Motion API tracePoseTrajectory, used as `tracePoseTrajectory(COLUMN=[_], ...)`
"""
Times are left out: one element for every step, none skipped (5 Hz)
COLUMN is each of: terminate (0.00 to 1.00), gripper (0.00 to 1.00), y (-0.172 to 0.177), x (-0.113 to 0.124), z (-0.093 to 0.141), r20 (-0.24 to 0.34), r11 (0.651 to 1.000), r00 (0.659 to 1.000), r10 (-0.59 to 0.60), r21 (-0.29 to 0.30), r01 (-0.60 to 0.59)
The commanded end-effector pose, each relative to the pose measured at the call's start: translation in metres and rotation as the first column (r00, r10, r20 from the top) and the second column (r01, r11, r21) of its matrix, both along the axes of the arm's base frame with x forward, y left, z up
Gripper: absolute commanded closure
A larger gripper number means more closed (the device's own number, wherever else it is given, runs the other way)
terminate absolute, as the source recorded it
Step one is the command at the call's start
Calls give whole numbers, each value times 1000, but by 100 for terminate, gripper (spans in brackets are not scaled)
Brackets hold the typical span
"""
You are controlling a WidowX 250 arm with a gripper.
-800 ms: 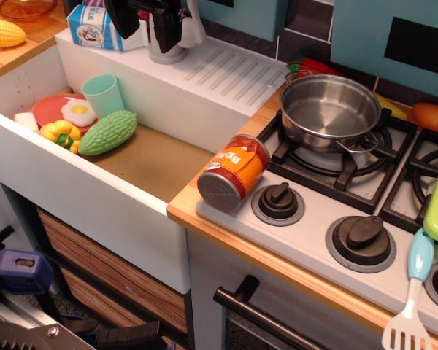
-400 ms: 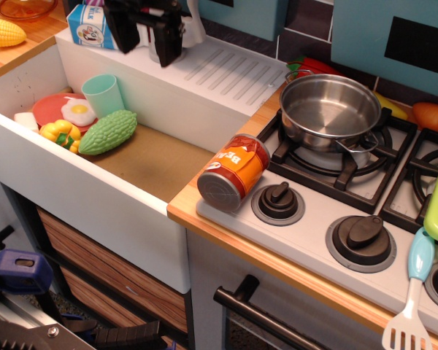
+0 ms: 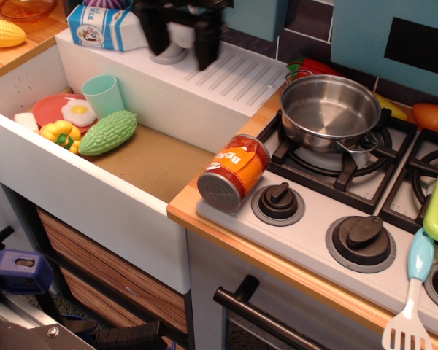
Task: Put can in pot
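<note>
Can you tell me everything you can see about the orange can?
The can is a small toy tin with an orange label, white letters, a red band and grey ribbed metal ends. It lies on its side, one round end facing the camera, at the stove's front left corner, beside a black knob. Nothing grips it; it sits outside the pot.

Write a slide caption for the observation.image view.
Open gripper hovers above the sink's back ledge; the can lies on its side beside the empty pot.
</note>
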State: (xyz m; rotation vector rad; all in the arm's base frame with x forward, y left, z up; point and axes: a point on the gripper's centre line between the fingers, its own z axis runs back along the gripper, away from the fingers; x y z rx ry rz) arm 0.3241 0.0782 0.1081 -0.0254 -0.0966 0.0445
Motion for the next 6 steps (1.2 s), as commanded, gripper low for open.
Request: tracePoseTrajectory(terminate=[0,0,0,0,0,0], gripper=[0,0,0,0,0,0], y=[-28,-45,-58,-74,-80,-77], x=[-11,-20,-28,-33,-36,-37], z=[21,19,15,10,2,-6], r20=[66,39,57,61,60,54], r11=[999,993,995,997,996,995], r00=[997,994,995,997,997,999], r10=[35,100,85,55,47,6], r21=[25,60,50,45,73,102], r01=[-37,-103,-88,-58,-51,-11])
